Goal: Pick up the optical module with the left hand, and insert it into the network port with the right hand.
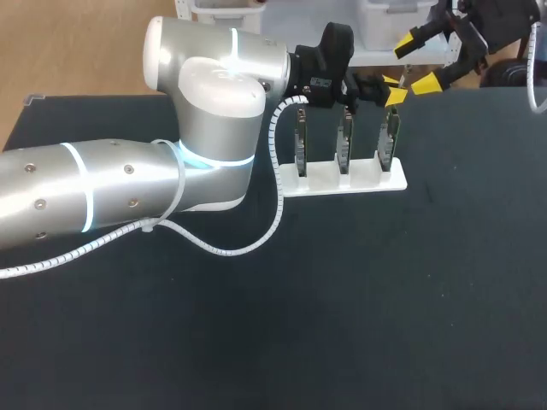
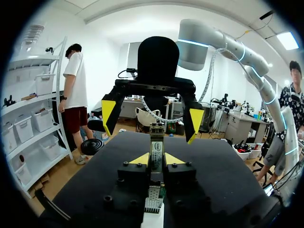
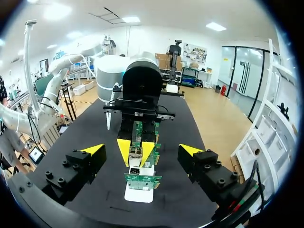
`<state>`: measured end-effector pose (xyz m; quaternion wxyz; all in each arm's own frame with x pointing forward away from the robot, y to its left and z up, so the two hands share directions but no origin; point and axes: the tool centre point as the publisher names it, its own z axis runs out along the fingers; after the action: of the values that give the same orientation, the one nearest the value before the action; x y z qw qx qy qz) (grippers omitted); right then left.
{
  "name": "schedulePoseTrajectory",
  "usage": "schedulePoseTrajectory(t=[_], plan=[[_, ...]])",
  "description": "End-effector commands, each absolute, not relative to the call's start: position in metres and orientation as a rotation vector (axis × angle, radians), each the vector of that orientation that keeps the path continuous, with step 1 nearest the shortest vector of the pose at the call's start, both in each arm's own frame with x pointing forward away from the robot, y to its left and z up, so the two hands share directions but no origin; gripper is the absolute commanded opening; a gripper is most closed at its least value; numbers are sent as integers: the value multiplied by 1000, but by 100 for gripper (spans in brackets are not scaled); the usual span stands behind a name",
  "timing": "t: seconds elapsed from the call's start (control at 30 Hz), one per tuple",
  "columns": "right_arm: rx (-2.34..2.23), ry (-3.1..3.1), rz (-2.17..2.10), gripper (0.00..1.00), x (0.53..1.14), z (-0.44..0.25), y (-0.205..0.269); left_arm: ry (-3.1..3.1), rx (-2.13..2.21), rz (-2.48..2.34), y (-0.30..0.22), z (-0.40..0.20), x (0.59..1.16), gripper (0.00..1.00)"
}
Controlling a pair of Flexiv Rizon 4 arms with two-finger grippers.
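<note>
My left gripper (image 2: pixel 157 159) is shut on the optical module (image 2: pixel 156 142), a slim metal piece with a label that stands up between its yellow tips. It holds the module over the rightmost of three green network cards (image 1: pixel 390 141) standing in a white rack (image 1: pixel 342 181). A metal port cage (image 2: pixel 153 194) on that card sits right under the module. My right gripper (image 1: pixel 420 61) hangs open just beyond the rack, facing the left gripper (image 3: pixel 136 147). Its fingers (image 3: pixel 90 154) stand wide on either side of the module (image 3: pixel 135 153), apart from it.
The rack stands near the far edge of the black table (image 1: pixel 385 290). My left arm (image 1: pixel 128 188) and its white cable stretch across the left half of the table. The other two cards (image 1: pixel 301 141) stand to the left of the rightmost one.
</note>
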<state>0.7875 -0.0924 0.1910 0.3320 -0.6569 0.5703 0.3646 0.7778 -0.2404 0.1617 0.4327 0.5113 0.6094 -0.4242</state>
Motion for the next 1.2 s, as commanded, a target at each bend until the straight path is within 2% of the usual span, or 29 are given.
schedulePoseTrajectory(t=[0.03,0.1,0.13,0.17,0.2,0.23,1.13,1.17,1.2], plan=[[-1719,1489,958,100,789,191,-92,1522,1280,-1058,-240,163,779,0],[-1721,1488,958,100,789,191,-92,1522,1280,-1058,-240,163,779,0],[-1721,1488,958,59,789,191,-92,1522,1280,-1058,-240,163,779,0],[-1721,1485,957,44,789,191,-92,1522,1280,-1058,-240,163,779,0],[-1722,1483,957,35,789,191,-92,1522,1280,-1058,-240,163,779,0],[-1720,1480,957,0,789,191,-92,1522,1280,-1058,-240,163,779,0],[-1708,1499,946,0,786,190,-95,1522,1280,-1058,-240,163,779,0],[-1707,1500,946,0,786,190,-95,1522,1280,-1058,-240,163,779,26],[-1707,1500,945,0,785,190,-95,1522,1280,-1058,-240,163,779,100]])
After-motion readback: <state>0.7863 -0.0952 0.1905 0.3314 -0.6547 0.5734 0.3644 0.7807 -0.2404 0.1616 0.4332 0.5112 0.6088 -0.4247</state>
